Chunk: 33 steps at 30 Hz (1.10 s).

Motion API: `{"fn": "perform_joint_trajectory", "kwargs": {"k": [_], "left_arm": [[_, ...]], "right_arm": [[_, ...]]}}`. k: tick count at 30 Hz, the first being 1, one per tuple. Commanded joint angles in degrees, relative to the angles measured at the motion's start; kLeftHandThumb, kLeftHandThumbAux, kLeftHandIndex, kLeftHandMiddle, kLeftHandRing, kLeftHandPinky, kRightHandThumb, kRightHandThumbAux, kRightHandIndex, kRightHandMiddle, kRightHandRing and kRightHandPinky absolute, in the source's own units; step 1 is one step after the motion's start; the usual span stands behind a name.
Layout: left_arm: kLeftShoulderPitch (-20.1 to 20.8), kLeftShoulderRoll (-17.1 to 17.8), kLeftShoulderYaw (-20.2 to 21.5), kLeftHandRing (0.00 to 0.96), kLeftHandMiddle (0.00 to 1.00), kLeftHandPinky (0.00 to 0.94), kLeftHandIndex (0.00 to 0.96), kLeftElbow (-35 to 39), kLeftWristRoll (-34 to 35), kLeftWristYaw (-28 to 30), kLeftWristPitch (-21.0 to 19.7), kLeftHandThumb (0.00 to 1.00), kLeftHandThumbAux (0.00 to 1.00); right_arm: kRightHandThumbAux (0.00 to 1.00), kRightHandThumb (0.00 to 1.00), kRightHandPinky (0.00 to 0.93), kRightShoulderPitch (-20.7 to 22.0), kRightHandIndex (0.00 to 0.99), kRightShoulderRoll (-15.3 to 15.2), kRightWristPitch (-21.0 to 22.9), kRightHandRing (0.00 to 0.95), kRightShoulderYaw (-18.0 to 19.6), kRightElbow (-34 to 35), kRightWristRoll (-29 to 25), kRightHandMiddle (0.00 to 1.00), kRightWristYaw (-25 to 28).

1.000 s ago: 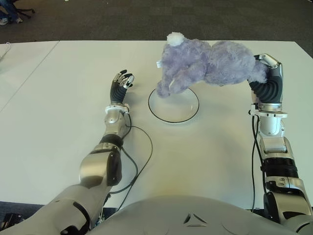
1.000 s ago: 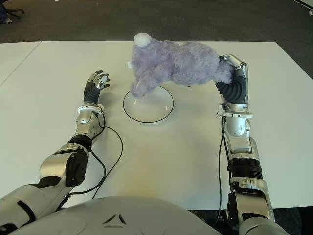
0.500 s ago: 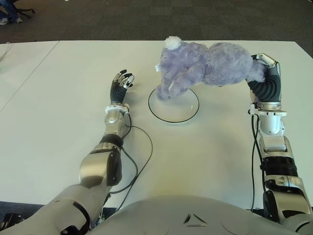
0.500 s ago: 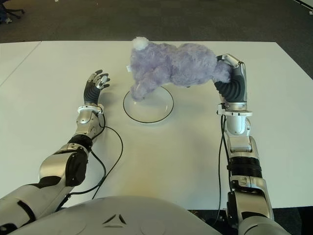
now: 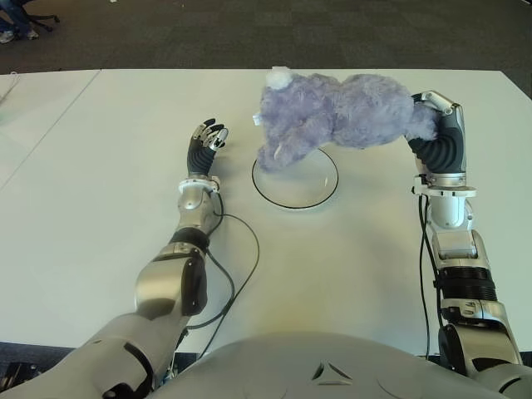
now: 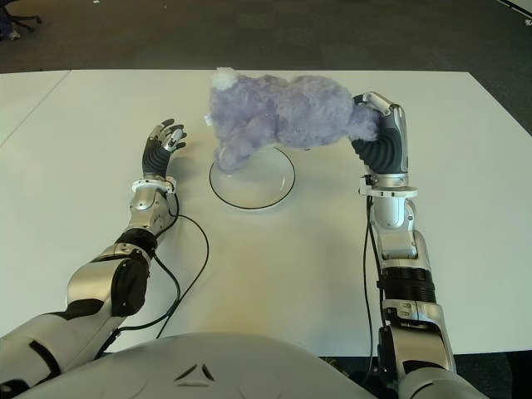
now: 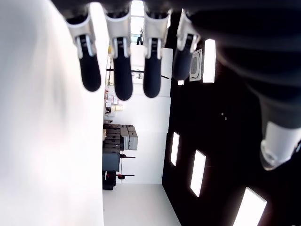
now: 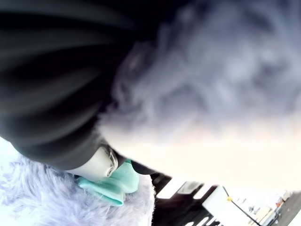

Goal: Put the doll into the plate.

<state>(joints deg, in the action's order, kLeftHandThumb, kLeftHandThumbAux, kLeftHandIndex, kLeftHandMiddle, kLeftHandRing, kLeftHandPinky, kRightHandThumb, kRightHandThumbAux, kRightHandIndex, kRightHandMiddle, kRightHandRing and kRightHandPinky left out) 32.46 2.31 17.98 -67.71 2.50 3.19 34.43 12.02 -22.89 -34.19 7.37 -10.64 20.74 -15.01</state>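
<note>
Doll [image 5: 337, 112] hangs off the table in the grasp of the right hand [image 5: 439, 133], whose fingers are clenched into the fur at one end; the right wrist view shows that fur pressed right against the palm. From this hand the toy's long axis runs roughly level, out toward the robot's left, ending in a white-tailed rump and a drooping paw at the far end. That paw dangles just above the far rim of the plate [image 5: 295, 198], while the bulk of the body sits beyond the rim, on the side away from the robot. The plate therefore lies to the left of the grasping hand and a little nearer the robot's body than the doll. By my reading, the coming move turns on drawing the toy back over the dish and lowering it before letting go. The left hand [image 5: 204, 145] shows left of the plate, fingers relaxed and holding nothing, closer to the dish but idle.
</note>
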Motion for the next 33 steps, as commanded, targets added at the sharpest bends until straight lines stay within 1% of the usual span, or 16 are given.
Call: {"fn": "perform_joint_trajectory", "kwargs": {"k": [1,5,9,13,14,17,19,33], "left_arm": [[-11.8,-4.1,1.4,0.291,0.270,0.301,0.209,-9.0,1.5,-0.3,-6.5,0.000,0.577],[-11.8,-4.1,1.3,0.282,0.261,0.290,0.218,-9.0,1.3,-0.6,-6.6,0.000,0.581],[-11.7,-4.1,1.4,0.277,0.259,0.289,0.218,-9.0,1.4,-0.6,-7.0,0.000,0.577],[-11.7,-4.1,1.8,0.278,0.260,0.296,0.219,-9.0,1.5,-0.4,-7.2,0.000,0.577],[-11.7,-4.1,1.8,0.275,0.259,0.281,0.218,-9.0,1.5,-0.4,-7.2,0.000,0.576],[-11.7,-4.1,1.8,0.274,0.260,0.276,0.217,-9.1,1.2,-0.6,-7.3,0.000,0.574],[-11.7,-4.2,1.8,0.285,0.271,0.291,0.224,-9.1,1.2,-0.8,-7.3,0.000,0.574],[-11.7,-4.3,1.7,0.282,0.271,0.284,0.233,-9.1,1.0,-0.7,-7.1,0.000,0.568]], "right_arm": [[0.726,0.680,0.862,4.7,0.435,1.8,-0.4,0.871,-1.4,-5.9,-0.9,0.863,-0.4],[0.727,0.680,0.859,6.8,0.435,2.9,-1.6,0.871,-2.0,-7.5,-2.7,0.862,0.4],[0.727,0.680,0.859,8.7,0.435,4.7,-0.8,0.870,-3.1,-7.0,-2.8,0.859,0.4],[0.727,0.680,0.859,9.3,0.435,5.2,-0.7,0.870,-3.4,-7.2,-2.5,0.858,0.2],[0.727,0.680,0.859,9.4,0.435,5.4,-0.7,0.870,-3.5,-7.3,-2.4,0.857,0.2],[0.727,0.680,0.862,9.7,0.435,5.6,-0.8,0.871,-3.8,-7.7,-2.3,0.858,0.3],[0.727,0.680,0.865,10.0,0.435,5.9,-0.8,0.874,-4.1,-8.2,-2.4,0.862,0.7],[0.727,0.680,0.863,11.9,0.435,7.1,-2.2,0.878,-5.3,-11.2,-2.2,0.868,0.1]]}}
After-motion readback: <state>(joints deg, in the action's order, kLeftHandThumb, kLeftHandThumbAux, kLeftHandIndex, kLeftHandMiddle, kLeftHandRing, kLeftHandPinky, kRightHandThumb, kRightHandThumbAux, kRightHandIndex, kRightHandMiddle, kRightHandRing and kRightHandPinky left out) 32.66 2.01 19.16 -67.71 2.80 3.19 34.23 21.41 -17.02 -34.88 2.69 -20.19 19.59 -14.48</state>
